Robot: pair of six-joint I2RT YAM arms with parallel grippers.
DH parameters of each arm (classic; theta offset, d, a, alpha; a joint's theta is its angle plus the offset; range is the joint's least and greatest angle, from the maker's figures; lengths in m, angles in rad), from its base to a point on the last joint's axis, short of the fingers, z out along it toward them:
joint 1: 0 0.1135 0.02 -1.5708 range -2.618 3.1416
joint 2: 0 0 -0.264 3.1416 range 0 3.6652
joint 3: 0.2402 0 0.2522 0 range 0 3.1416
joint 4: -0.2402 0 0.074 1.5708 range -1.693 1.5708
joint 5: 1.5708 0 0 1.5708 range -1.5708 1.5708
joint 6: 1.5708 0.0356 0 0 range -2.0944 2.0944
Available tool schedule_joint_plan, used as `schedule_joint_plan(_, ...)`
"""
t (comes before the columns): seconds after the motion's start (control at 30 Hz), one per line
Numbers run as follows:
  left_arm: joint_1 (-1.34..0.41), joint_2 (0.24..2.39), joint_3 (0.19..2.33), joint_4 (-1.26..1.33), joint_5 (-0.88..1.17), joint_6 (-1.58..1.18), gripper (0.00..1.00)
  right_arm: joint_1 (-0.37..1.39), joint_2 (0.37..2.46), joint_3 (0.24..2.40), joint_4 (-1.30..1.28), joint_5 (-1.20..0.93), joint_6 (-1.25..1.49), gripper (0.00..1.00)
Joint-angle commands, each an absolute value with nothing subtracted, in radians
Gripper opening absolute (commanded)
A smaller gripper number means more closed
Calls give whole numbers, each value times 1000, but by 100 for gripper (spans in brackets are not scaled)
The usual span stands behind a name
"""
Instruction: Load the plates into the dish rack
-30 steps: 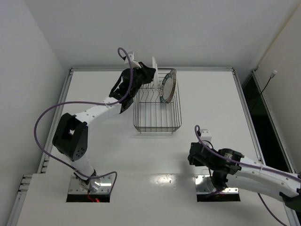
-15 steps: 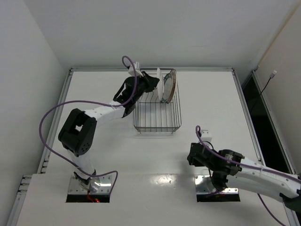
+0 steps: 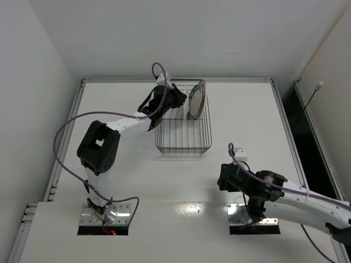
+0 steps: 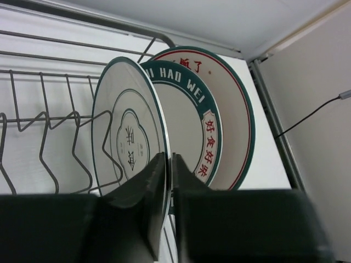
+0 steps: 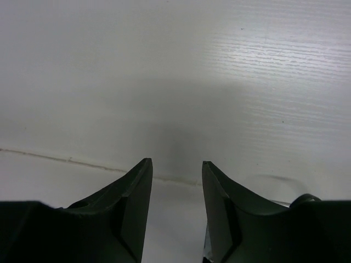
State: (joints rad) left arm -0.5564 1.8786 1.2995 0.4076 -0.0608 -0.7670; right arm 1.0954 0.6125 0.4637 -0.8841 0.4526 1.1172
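Observation:
The black wire dish rack (image 3: 181, 137) stands at the far middle of the table. In the left wrist view three plates stand upright among its tines (image 4: 44, 126): a pale plate with a thin dark edge (image 4: 123, 137) nearest, a dark lettered-rim plate (image 4: 192, 120) behind it, and a red-lettered plate (image 4: 236, 109) at the back. My left gripper (image 4: 169, 164) is shut on the pale plate's rim; it reaches over the rack's far left corner (image 3: 176, 98). My right gripper (image 5: 176, 164) is open and empty, low over the table near its base (image 3: 224, 183).
The rack's near rows of tines (image 3: 181, 129) hold nothing. A raised rail (image 3: 285, 126) runs along the table's right edge, with a wall behind the rack. A small white block (image 3: 239, 162) is part of the right arm.
My left arm has swung right, carrying the pale plate in over the rack to stand beside the other two plates. The right arm has barely moved.

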Motion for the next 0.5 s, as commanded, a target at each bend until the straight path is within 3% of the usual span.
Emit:
schedule_joint_plan(0.0,-563,1896,1390,394,-66,-718,10,1100,632,625,-916,456,1085,40)
schedule_joint_plan(0.13,-563,1905,1413,350,-48,-684,28,1100,643,764,-980,480,1066,41)
schedule_joint_plan(0.17,-563,1905,1426,338,-32,-672,34,1100,643,788,-994,480,1066,44)
schedule_joint_plan(0.2,-563,1905,1427,324,-23,-663,47,1100,643,831,-1015,494,1055,48)
schedule_joint_plan(0.37,-572,1864,1427,270,-12,-612,62,1100,672,960,-1063,524,1000,66)
schedule_joint_plan(0.47,-572,1756,1350,247,-43,-551,90,1100,728,1075,-1121,555,991,73)
